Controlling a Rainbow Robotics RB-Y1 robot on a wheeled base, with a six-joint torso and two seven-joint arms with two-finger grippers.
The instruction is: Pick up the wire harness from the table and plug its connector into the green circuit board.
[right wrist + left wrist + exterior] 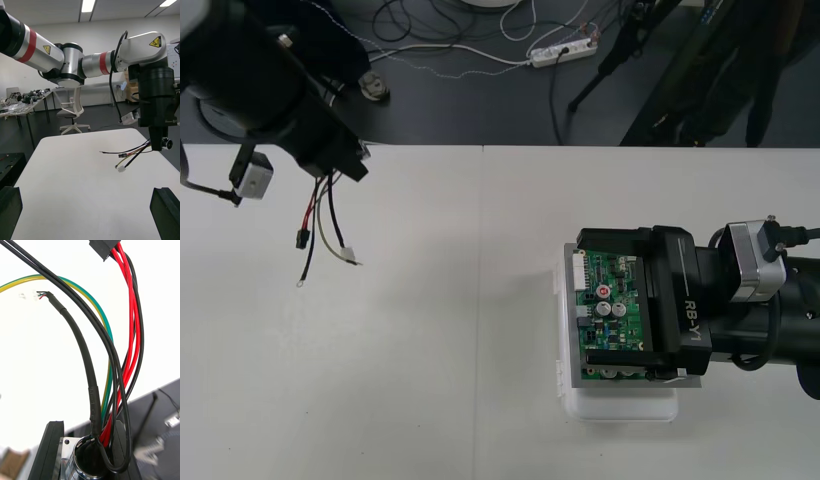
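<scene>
So the left pincer (343,165) grips the harness (320,222) at 10 o'clock, next likely carrying it to the board (612,318) by the spread right pincer (635,310).

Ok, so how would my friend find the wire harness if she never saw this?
Start at the pale table and look to its far left corner, where the left gripper hangs above it. The wire harness dangles from that shut gripper. It is the only bunch of thin red, black and green wires; the green circuit board across the table is flat and solid.
</scene>
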